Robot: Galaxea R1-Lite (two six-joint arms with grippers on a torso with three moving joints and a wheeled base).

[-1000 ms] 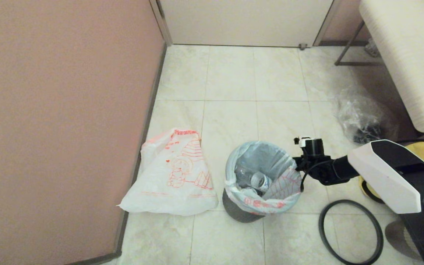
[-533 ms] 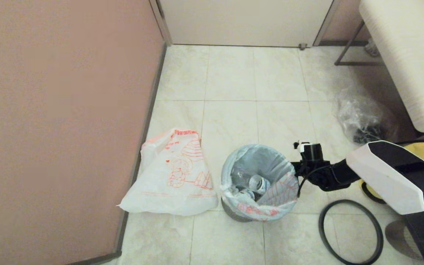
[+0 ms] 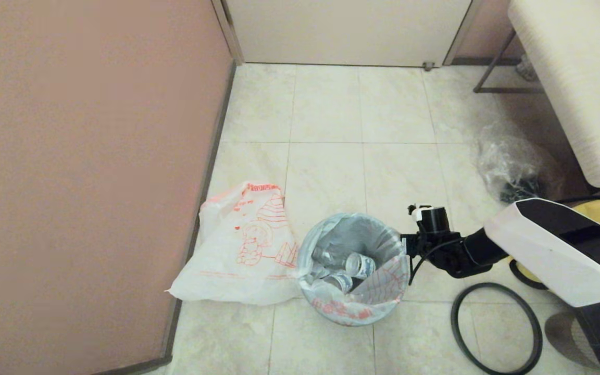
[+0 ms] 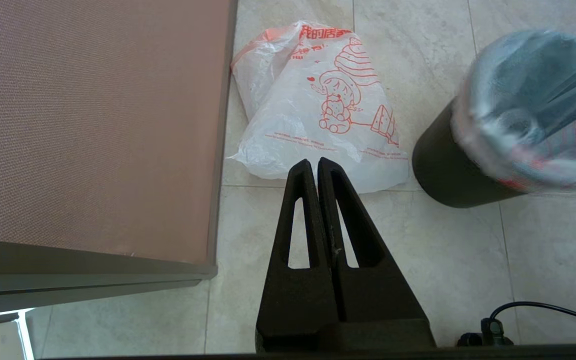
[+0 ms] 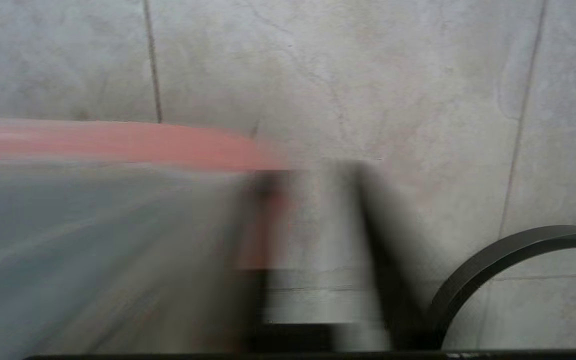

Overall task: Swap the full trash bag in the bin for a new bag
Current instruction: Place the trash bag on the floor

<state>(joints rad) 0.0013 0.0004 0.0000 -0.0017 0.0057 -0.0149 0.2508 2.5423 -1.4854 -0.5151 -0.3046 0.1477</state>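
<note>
1. Within the last second the bin (image 4: 448,170) was shifted over the floor toward the robot and toward the new bag (image 3: 242,255). It was leaning then, with its dark wall exposed, and it is now seen almost straight from above.
2. The right gripper (image 3: 405,246) has travelled together with the bin and is found at the bin's right rim, against the folded-over plastic. Its fingers are smeared by motion in the right wrist view, so it cannot be told how far they are open or whether the rim is really pinched.
3. The full trash bag (image 3: 331,245) is still seated inside the bin, with its red-lettered mouth turned down over the rim and bottles and cans visible within.
4. The hoop (image 3: 495,328) lies flat on the floor to the right of the bin, apart from it, so the bag mouth is judged to be no longer clamped.
5. The left gripper (image 4: 315,162) is held above the floor to the left of the bin, near the new bag; its fingers are pressed together and nothing is held.
6. The new bag now touches the bin's left side. It is judged that only the bin was repositioned; the lifting out of the full bag is not yet done.
</note>
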